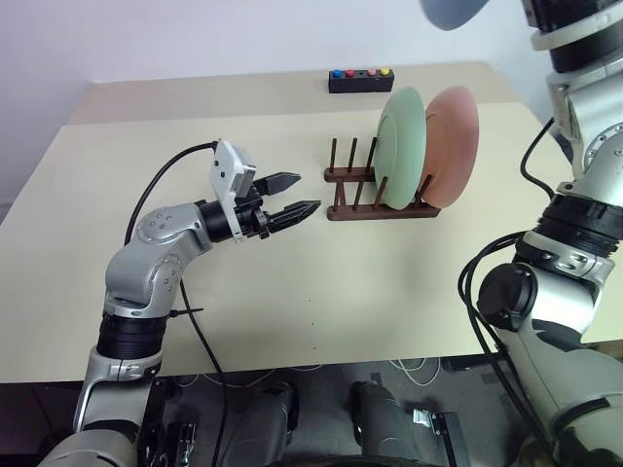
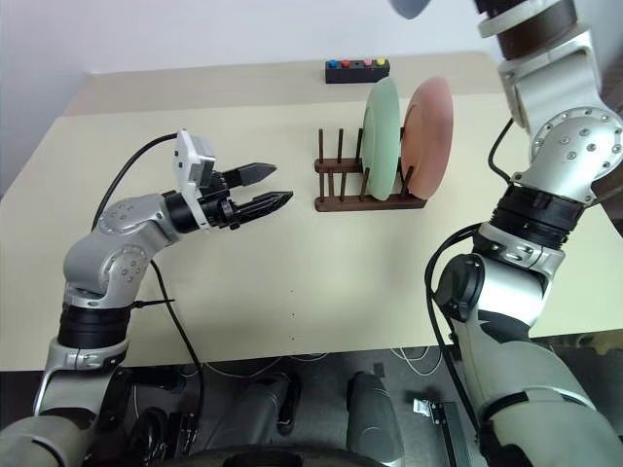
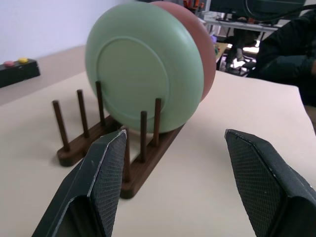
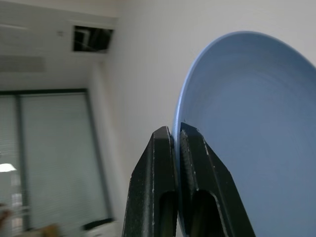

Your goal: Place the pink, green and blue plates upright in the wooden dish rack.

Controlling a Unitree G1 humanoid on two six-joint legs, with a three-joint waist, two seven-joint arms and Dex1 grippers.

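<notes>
The wooden dish rack (image 1: 380,206) stands on the table, right of centre. A green plate (image 1: 402,146) and a pink plate (image 1: 458,141) stand upright in its right end, the pink one behind the green as seen from the left. Several peg slots to their left are free. My left gripper (image 1: 310,192) is open and empty, level above the table, pointing at the rack from the left. My right arm is raised high, and its gripper (image 4: 177,131) is shut on the rim of the blue plate (image 4: 256,138). The blue plate's (image 1: 453,12) lower edge shows above the rack.
A small black box with coloured buttons (image 1: 360,80) sits at the table's far edge behind the rack. The beige table (image 1: 292,292) stretches wide in front of and left of the rack. Cables hang from both arms.
</notes>
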